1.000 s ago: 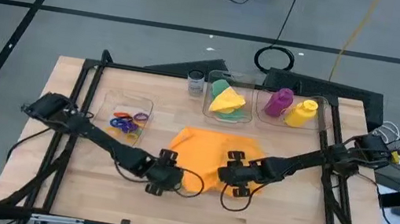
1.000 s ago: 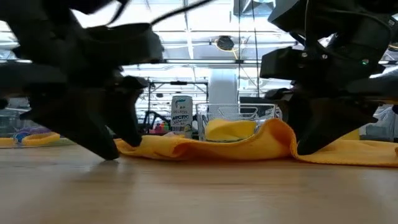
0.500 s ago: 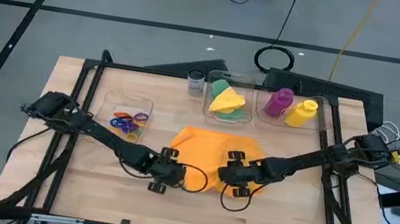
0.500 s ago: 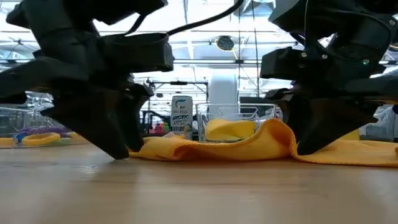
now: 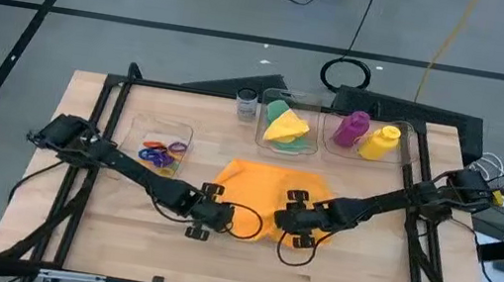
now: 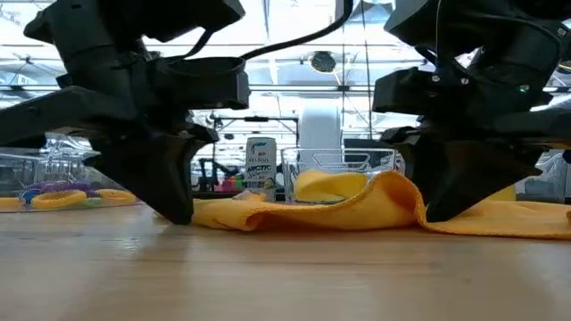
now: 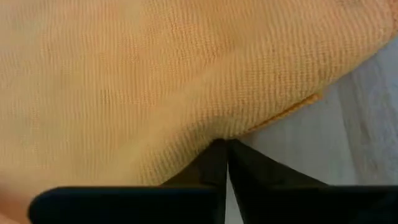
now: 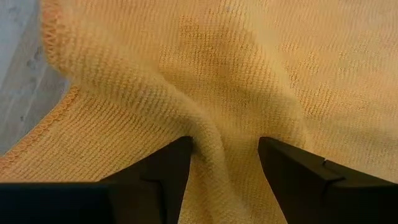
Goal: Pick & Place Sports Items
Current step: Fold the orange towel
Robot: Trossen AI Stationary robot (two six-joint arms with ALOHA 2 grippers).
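An orange cloth (image 5: pixel 269 192) lies spread on the middle of the wooden table, bunched up along its near edge. My left gripper (image 5: pixel 218 218) points down at the cloth's near left edge and is shut on it. Over the near right part, my right gripper (image 5: pixel 303 225) also points down, its fingers open astride a raised ridge of the cloth (image 6: pixel 393 185). At the far side stand a clear box with green and yellow cloths (image 5: pixel 286 126) and another with a purple and a yellow bottle (image 5: pixel 365 136). Coloured rings (image 5: pixel 160 153) lie in a clear box at the left. My left gripper pinches the orange cloth's near hemmed edge (image 7: pixel 244 129) between its two fingers (image 7: pixel 214 163), coming from above and slanting down. The cloth lies on the table and dips in at the fingers. One layer or several, I cannot tell. My right gripper has a pushed-up fold of the cloth (image 8: pixel 219 144) between its two fingers (image 8: pixel 177 163), which come from above, one on each side of the ridge. The fold stands up between them. The rest of the cloth lies slack on the table.
A small drink can stands left of the cloth box at the far edge. Black frame bars (image 5: pixel 104 129) run along the table's left and right sides. Bare wood (image 5: pixel 242 275) lies along the near edge.
My left gripper has moved a little toward the table's right, up to the cloth's near left edge, tipped slightly, and shut on that edge. The right gripper and the raised fold have kept still.
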